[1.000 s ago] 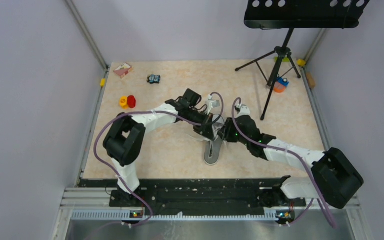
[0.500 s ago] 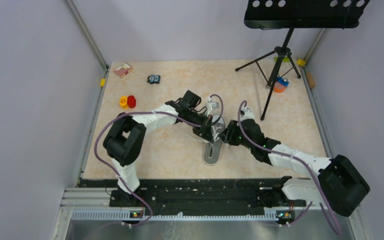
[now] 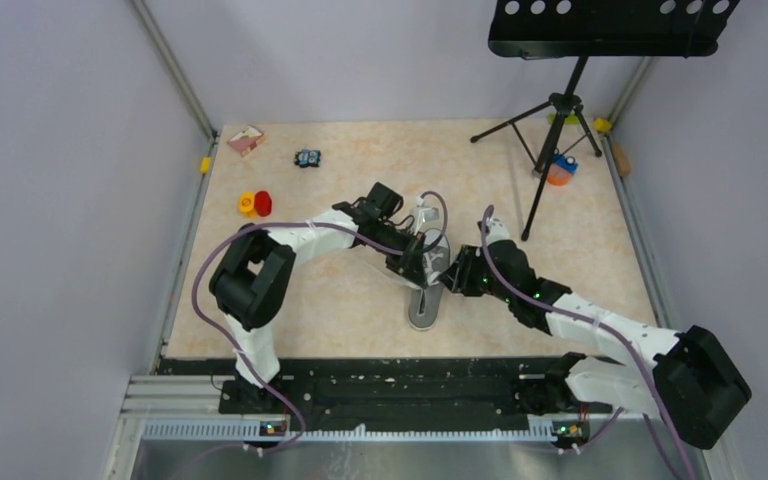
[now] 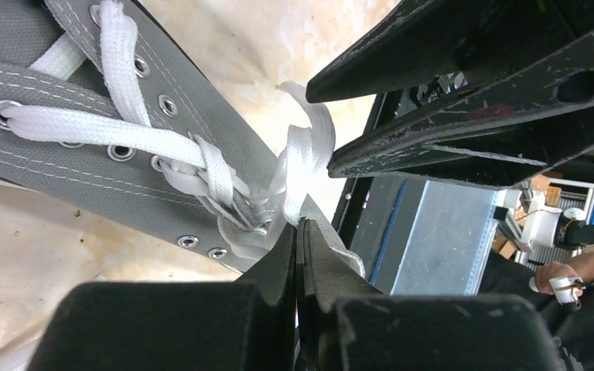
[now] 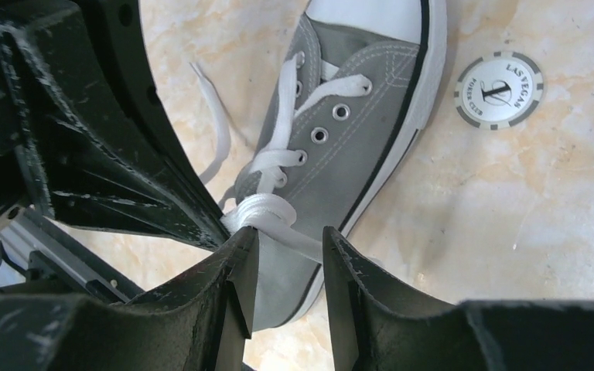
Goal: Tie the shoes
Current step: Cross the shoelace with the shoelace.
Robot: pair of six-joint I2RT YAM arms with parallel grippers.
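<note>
**Two arms are tying the lace [image 4: 303,154] on the shoe [image 3: 425,305], centre of the worktop [image 3: 320,300].**
Left jaws are clamping the lace; right jaws are standing apart around it. Next, the right jaws likely need closing, then both pulling outward to cinch the knot.

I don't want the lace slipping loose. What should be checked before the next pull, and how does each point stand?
1. Left pincer shut on the white flat lace: ok.
2. Right pincer closed on the lace: not ok, jaws apart with the strand between them.
3. Grey canvas sneaker sitting on its sole: ok.
4. Bow finished: not ok, only a twisted bunch near the top eyelets.
5. Round grey-and-white poker chip apart from the sole: ok.
6. Lace tension: cannot tell.
</note>
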